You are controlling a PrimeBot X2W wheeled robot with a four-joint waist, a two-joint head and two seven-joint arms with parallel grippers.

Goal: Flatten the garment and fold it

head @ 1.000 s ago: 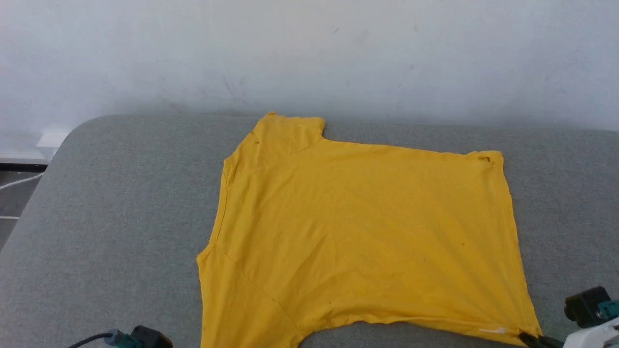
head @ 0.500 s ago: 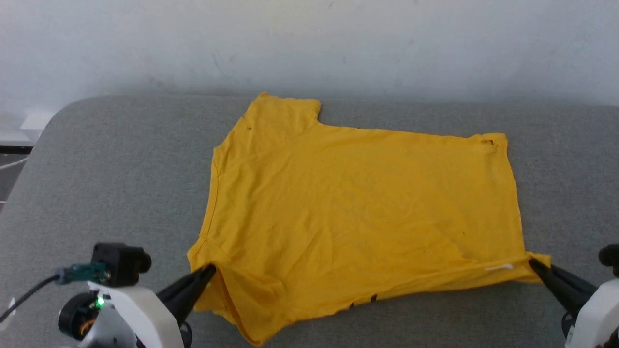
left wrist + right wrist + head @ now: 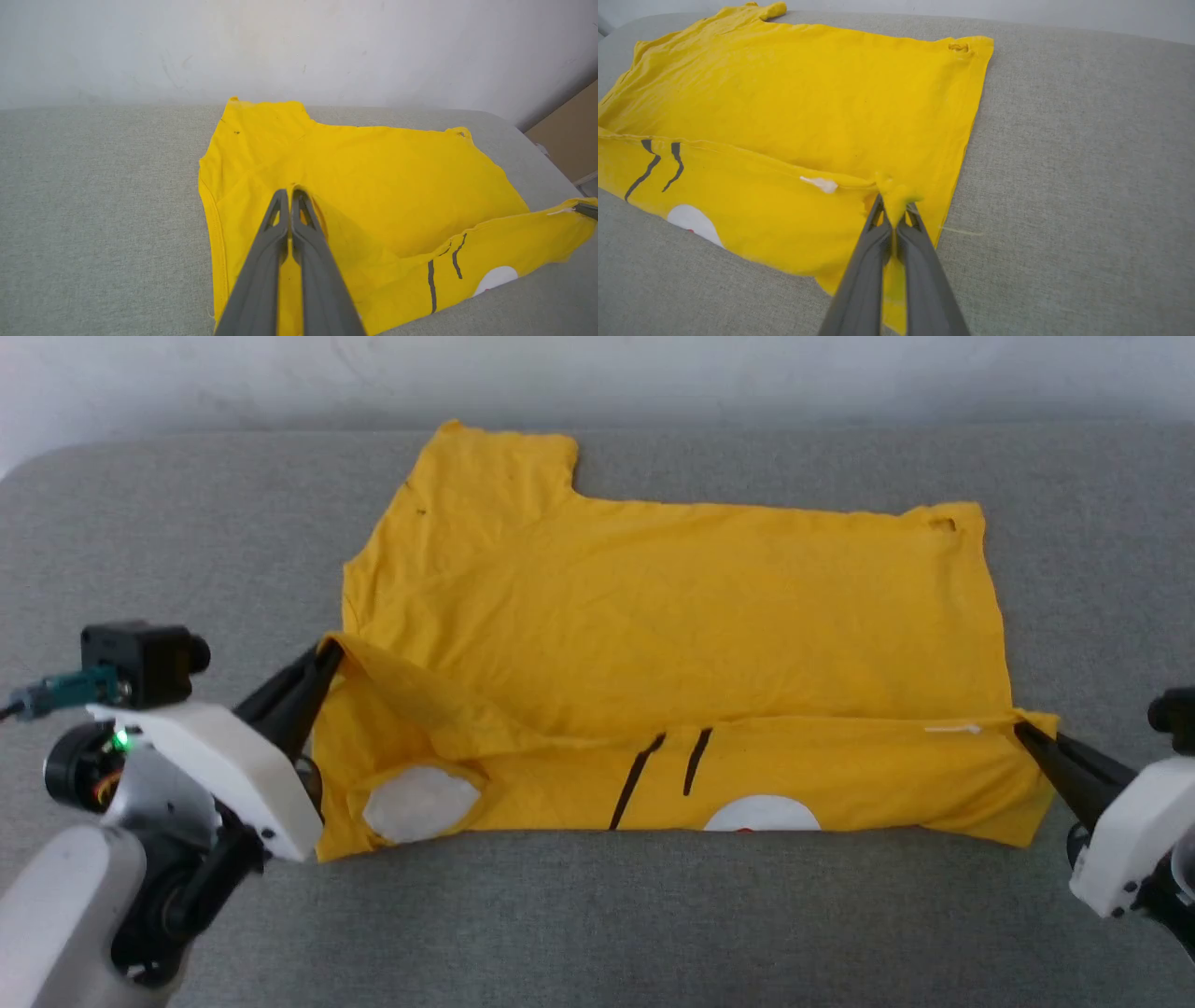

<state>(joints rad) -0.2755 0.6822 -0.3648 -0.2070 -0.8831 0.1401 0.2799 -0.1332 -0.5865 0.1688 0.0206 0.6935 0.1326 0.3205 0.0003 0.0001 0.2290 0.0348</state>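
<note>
Both pinched tight now: my left gripper [image 3: 327, 655] on the garment [image 3: 653, 607] at its left edge, my right gripper [image 3: 1024, 730] on its right corner.

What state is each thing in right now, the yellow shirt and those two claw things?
T-shirt: spread on the grey padded surface, near strip turned over onto the rest, print showing; fold only begun.
left gripper: shut, pinching the T-shirt's left edge.
right gripper: shut, pinching the T-shirt's right corner.
</note>
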